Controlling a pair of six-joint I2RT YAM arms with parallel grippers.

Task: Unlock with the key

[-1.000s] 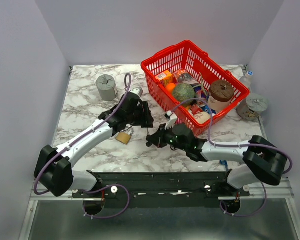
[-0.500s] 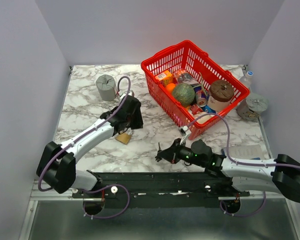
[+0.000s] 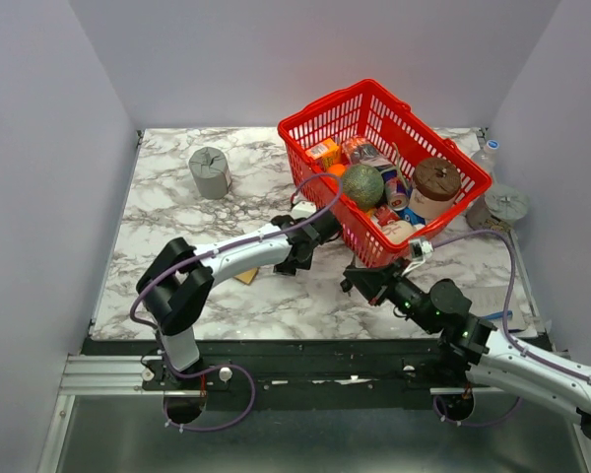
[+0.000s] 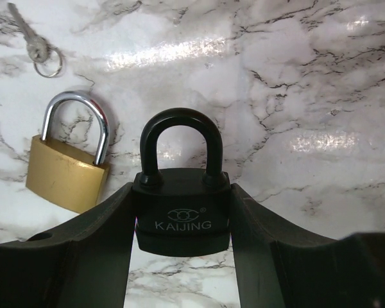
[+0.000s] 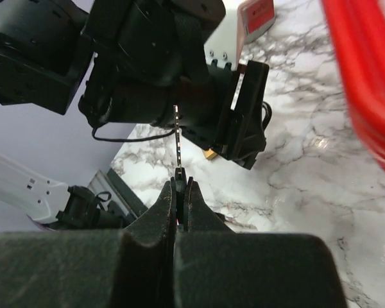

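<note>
Lab test booth: plain grey walls [image 3: 305,49], marble-print tabletop [image 3: 167,227], mounting rail [image 3: 305,360].

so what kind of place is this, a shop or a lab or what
Most likely a robot test bench, not a shop: a marble-patterned table boxed in by plain grey walls, a left arm and a right arm on a rail, and props: a red basket, a black padlock.
</note>
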